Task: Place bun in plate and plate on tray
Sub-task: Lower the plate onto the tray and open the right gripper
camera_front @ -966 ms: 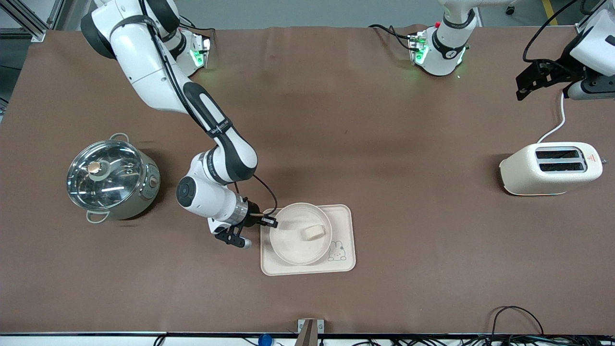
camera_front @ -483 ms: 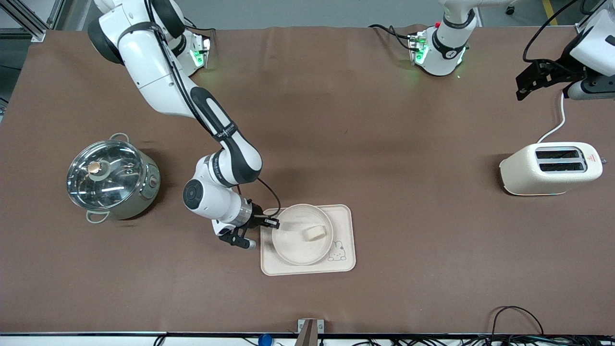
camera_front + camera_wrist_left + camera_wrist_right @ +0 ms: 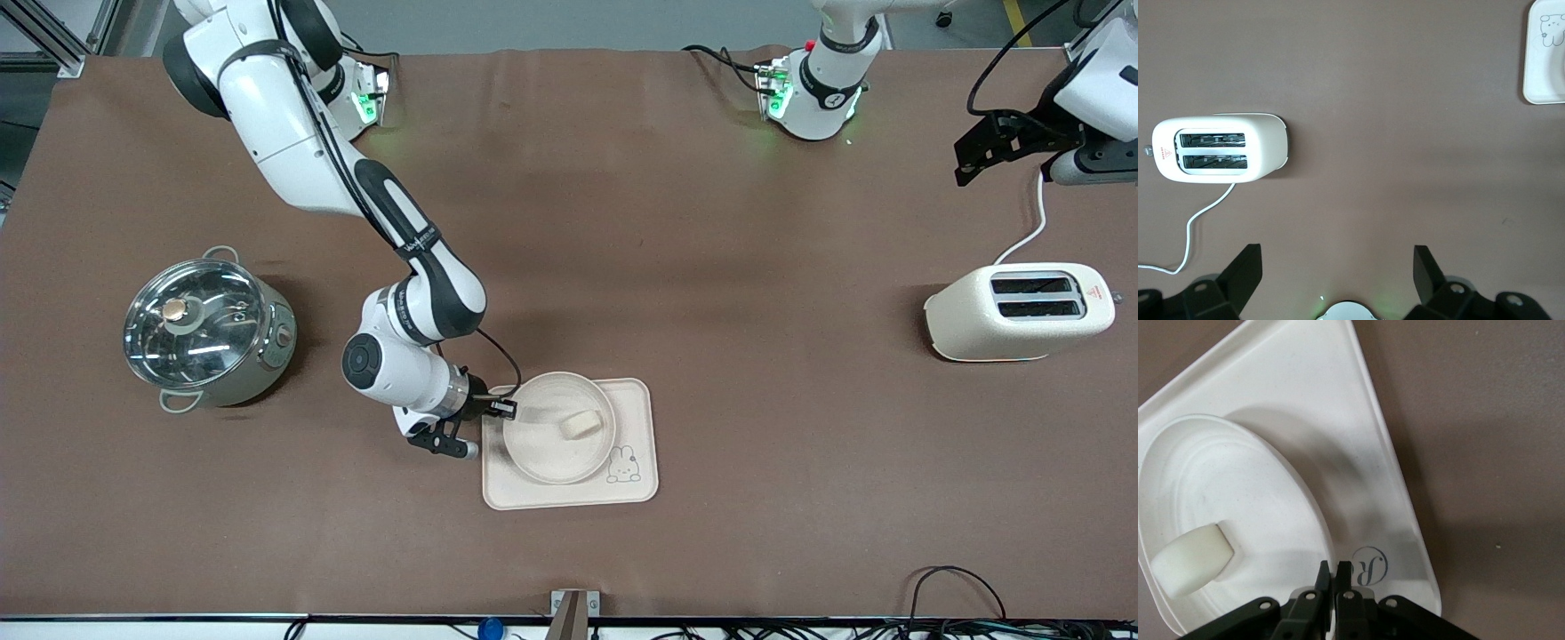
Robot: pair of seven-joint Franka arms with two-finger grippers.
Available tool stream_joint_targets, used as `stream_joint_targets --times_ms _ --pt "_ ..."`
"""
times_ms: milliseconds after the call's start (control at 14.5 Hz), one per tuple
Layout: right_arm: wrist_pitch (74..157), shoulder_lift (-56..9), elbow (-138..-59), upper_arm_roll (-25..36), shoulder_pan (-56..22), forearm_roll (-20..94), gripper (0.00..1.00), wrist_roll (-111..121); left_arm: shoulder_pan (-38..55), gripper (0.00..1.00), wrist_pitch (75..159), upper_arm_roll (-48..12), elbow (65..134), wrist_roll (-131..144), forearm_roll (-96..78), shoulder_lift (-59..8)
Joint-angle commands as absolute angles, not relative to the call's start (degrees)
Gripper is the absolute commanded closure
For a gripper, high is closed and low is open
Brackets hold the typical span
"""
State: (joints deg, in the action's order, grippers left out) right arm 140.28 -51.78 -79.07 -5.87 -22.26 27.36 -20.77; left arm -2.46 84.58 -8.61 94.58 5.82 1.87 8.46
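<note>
The round cream plate [image 3: 538, 442] is over the rabbit tray [image 3: 637, 413], toward the right arm's end of it. The small pale bun [image 3: 580, 424] lies in the plate. My right gripper [image 3: 512, 409] is shut on the plate's rim at the side toward the pot. In the right wrist view its fingers [image 3: 1335, 571] pinch the rim; the plate [image 3: 1225, 480], bun [image 3: 1191, 561] and tray [image 3: 1338, 407] all show, and the plate casts a shadow on the tray. My left gripper [image 3: 976, 153] waits open and empty, high over the left arm's end of the table [image 3: 1337, 268].
A steel pot with a glass lid [image 3: 206, 331] stands toward the right arm's end. A cream toaster [image 3: 1018, 311] with a white cable stands toward the left arm's end; it also shows in the left wrist view [image 3: 1221, 148], as does a tray corner [image 3: 1546, 60].
My right gripper has carried the plate with the bun a little farther over the tray, toward the left arm's end. The left arm has not moved.
</note>
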Motion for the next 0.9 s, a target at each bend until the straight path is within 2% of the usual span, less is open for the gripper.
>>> stream_joint_targets --times_ms 0,69,207,276,483,828 --pt "138.78 -51.86 -78.05 -5.71 -22.41 26.72 0.51 -21.09 -2.99 0.0 84.55 -8.88 94.57 4.83 0.97 8.7" --pt "138.78 -51.86 -78.05 -5.8 -22.06 27.15 0.28 -21.09 -2.99 0.0 84.55 -8.88 94.57 4.83 0.97 8.7" --pt "138.78 -51.33 -78.05 -5.8 -21.71 27.33 0.07 -21.09 -2.99 0.0 84.55 -8.79 94.66 4.83 0.88 8.61" --pt "138.78 -50.72 -78.05 -5.8 -21.62 27.16 0.0 -21.01 -2.99 0.0 84.55 -8.88 94.66 4.83 0.97 8.61" --pt "134.93 -48.61 -77.96 -5.8 -20.05 26.98 0.0 -20.92 -2.99 0.0 84.55 -8.88 94.4 4.83 0.97 8.53" --pt "124.31 -39.57 -78.48 -4.05 -17.85 26.63 0.0 -21.01 -2.99 0.0 84.64 -8.79 94.31 4.83 0.88 8.53"
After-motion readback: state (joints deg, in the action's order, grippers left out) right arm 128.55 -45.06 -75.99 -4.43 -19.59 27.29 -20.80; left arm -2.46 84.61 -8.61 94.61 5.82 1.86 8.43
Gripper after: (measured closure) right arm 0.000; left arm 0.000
